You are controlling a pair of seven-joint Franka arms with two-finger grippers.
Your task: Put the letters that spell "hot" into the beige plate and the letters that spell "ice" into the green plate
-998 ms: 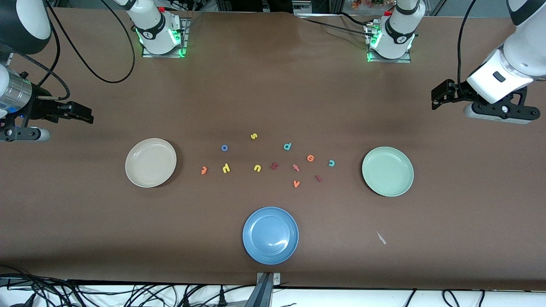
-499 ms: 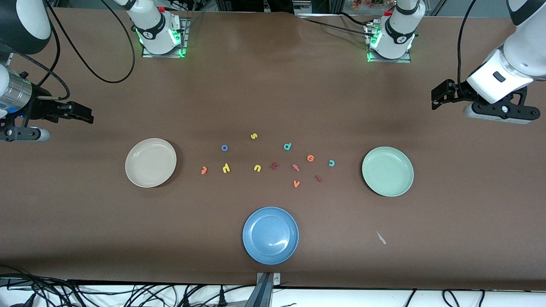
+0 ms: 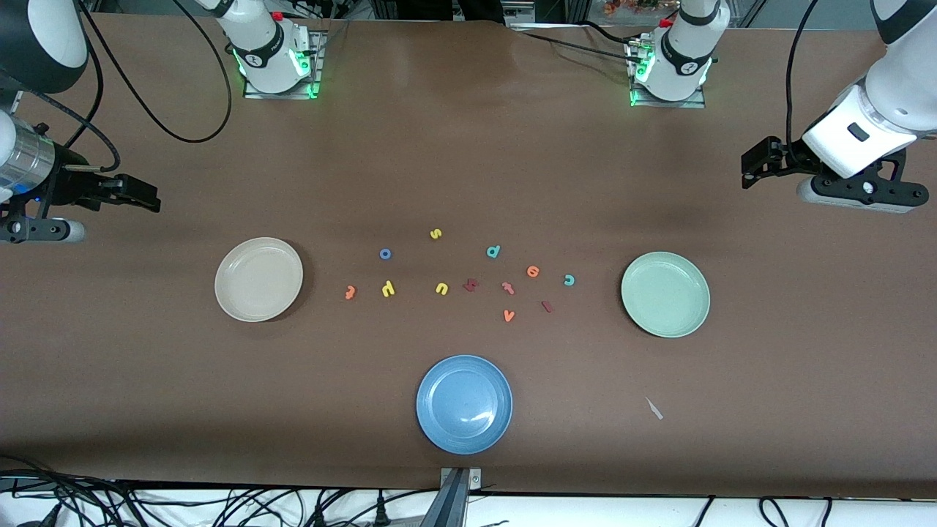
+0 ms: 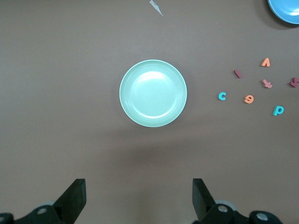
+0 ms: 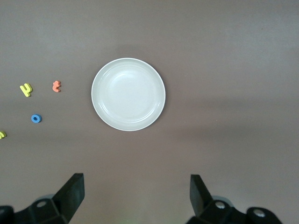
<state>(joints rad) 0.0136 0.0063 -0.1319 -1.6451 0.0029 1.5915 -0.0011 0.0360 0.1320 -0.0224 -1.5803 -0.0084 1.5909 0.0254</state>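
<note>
Brown desk (image 3: 468, 146). Beige plate (image 3: 258, 279) and green plate (image 3: 665, 293) lie empty either side of the blue plate (image 3: 464, 403); all foam letters (image 3: 468, 274) lie between them. Left pincer (image 4: 139, 198) and right pincer (image 5: 137, 196) wait, spread. Risk: grabbing lookalike "u" (image 3: 441, 288) or second "t" (image 3: 471, 284).

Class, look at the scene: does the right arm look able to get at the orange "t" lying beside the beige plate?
Probably yes. The right gripper is open, and nothing covers the orange "t"; only the low beige plate lies between them, easily passed over.
</note>
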